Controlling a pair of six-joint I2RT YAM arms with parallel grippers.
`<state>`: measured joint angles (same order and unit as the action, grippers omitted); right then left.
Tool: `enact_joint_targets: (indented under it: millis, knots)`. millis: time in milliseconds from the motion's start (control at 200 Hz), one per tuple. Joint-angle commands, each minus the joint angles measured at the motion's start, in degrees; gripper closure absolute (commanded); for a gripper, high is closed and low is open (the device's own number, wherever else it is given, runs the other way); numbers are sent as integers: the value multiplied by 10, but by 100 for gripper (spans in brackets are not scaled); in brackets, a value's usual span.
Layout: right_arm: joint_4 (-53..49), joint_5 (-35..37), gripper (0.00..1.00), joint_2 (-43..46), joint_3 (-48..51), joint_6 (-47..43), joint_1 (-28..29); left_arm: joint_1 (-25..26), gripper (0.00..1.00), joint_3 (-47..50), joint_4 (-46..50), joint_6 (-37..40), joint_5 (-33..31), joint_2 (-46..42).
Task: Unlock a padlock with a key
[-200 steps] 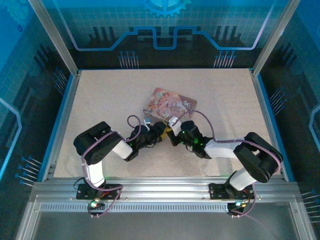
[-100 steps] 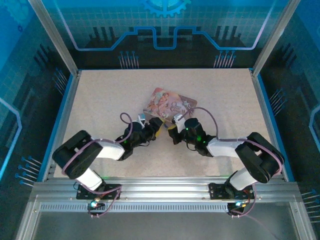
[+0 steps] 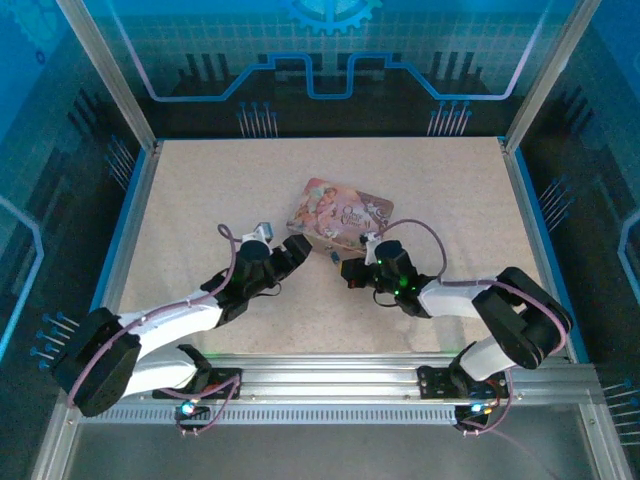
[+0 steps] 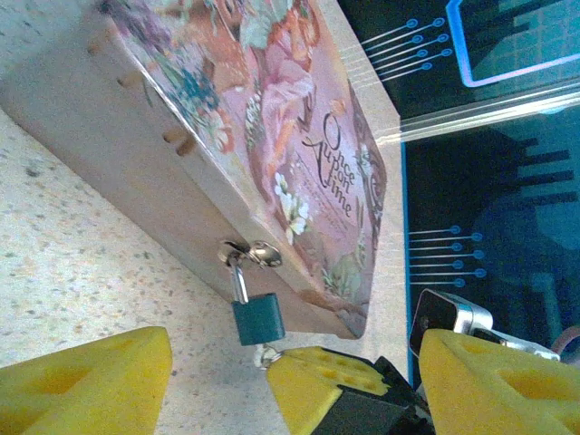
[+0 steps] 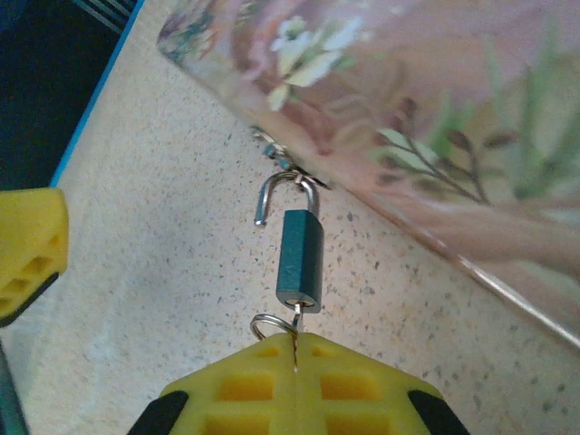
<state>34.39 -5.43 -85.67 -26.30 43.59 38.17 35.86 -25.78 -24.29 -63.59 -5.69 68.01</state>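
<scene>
The tiny blue padlock (image 5: 300, 258) hangs from the hasp (image 4: 254, 254) on the front wall of the pink picture tin (image 3: 340, 212). Its silvery shackle (image 5: 272, 195) is sprung open: one leg ends free beside the body, the other is still hooked in the hasp. My right gripper (image 5: 294, 349) is shut on the key (image 5: 296, 319), which sits in the keyhole with its ring (image 5: 267, 324) beside it. My left gripper (image 3: 290, 250) stands open a little left of the padlock (image 3: 330, 254), its yellow fingers (image 4: 82, 381) spread wide and holding nothing.
The tin lies flat near the middle of the speckled table (image 3: 200, 200). Blue rails (image 3: 128, 220) edge the table left and right. The right gripper's yellow finger (image 4: 317, 381) sits between my left fingers in the left wrist view.
My left gripper has let go and drawn back to the left, away from the padlock, its arm stretching low. The right gripper stays at the key, barely shifted.
</scene>
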Motion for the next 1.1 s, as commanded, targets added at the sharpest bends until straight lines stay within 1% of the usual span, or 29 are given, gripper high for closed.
enact_joint_targets:
  millis: [0,145,285,365,395,510,580,655,775,920,1005,1096]
  knots:
    - [48,10,100,-3,18,113,-3,-6,26,-20,70,52,-30,-26]
    - [72,21,100,-12,27,159,-3,-12,24,-23,90,67,-30,-38]
    - [71,23,100,-17,26,169,-4,-26,18,-31,121,94,-22,-42]
    - [75,17,96,-25,23,169,-4,-37,16,-43,155,114,-17,-45]
    - [75,13,95,-28,22,168,-5,-41,14,-48,166,123,-15,-46]
    - [74,5,92,-42,16,166,-5,-55,12,-60,202,152,-4,-51]
    - [74,1,88,-47,13,164,-5,-64,10,-68,222,168,4,-51]
    - [69,-4,82,-49,10,155,-5,-81,9,-71,230,178,28,-51]
    - [62,-5,75,-43,11,143,-6,-124,8,-69,225,185,75,-49]
    - [38,-7,66,-16,18,113,-11,-171,8,-97,249,228,113,-42]
    - [15,-22,59,7,12,66,-18,-200,6,-128,260,265,140,-17]
    - [3,-46,50,21,9,35,-33,-228,5,-172,258,301,186,35]
